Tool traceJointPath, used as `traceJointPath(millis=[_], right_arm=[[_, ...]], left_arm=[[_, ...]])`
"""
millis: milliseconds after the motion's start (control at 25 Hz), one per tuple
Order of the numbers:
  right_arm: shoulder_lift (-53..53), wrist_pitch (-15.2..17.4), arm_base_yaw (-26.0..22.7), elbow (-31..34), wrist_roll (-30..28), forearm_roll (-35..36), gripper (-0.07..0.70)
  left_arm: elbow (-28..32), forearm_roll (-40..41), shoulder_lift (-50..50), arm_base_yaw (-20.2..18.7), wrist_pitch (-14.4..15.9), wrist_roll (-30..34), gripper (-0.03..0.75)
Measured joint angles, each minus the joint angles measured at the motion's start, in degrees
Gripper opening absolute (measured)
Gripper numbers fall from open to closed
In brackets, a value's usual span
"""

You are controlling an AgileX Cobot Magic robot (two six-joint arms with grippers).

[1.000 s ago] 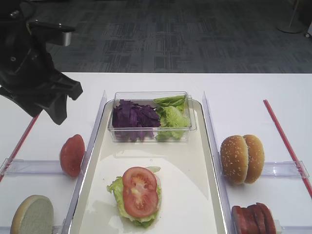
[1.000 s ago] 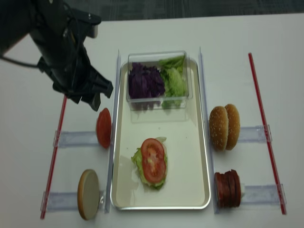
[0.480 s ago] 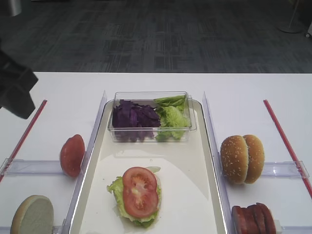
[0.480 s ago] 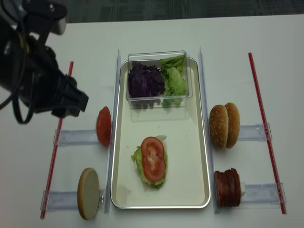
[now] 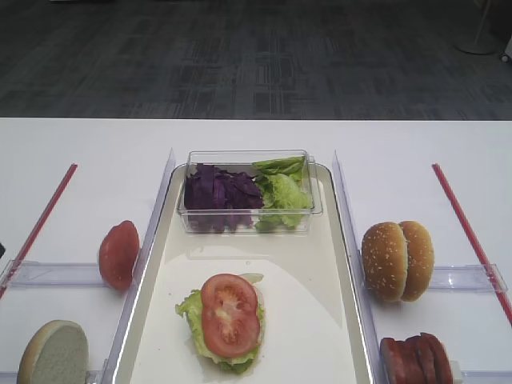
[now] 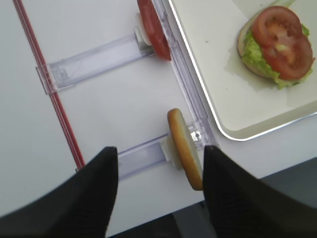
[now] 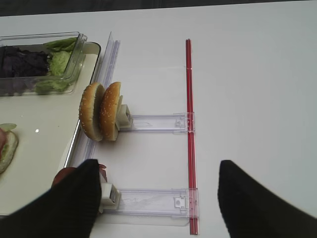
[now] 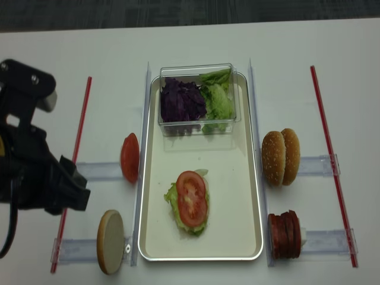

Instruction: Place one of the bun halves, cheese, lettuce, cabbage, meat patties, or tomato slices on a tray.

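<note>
Two tomato slices [image 5: 230, 314] are lying overlapped on lettuce [image 5: 194, 322] near the front of the tray [image 5: 316, 264]; you are looking at a stack with no patty or top bun yet. The left fingers [image 6: 153, 193] are standing spread and empty above the desk [image 5: 104, 152], just left of the tray's front corner. A bun half [image 6: 184, 148] is standing on edge in its clear holder directly between them and slightly ahead. Its flat faces are turned left and right, so its long axis is running front to back, roughly in line with the gap between the fingers. The right fingers [image 7: 156, 198] are also parted and empty, hovering over the right side of the desk. The paired bun halves [image 7: 101, 111] and the patties [image 5: 416, 360] are sitting left of them, beside the tray's right rim. Judge the left arm nearer to the single bun half, and the right arm nearer to the patties.
</note>
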Motion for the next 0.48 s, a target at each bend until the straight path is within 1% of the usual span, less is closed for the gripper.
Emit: traceJointPath(millis=[480], right_arm=[[0.0,0.0,0.0,0.0,0.0,0.0,0.521]], left_arm=[[13.5,0.0,-16.0,0.0,-1.77,0.0,0.368]])
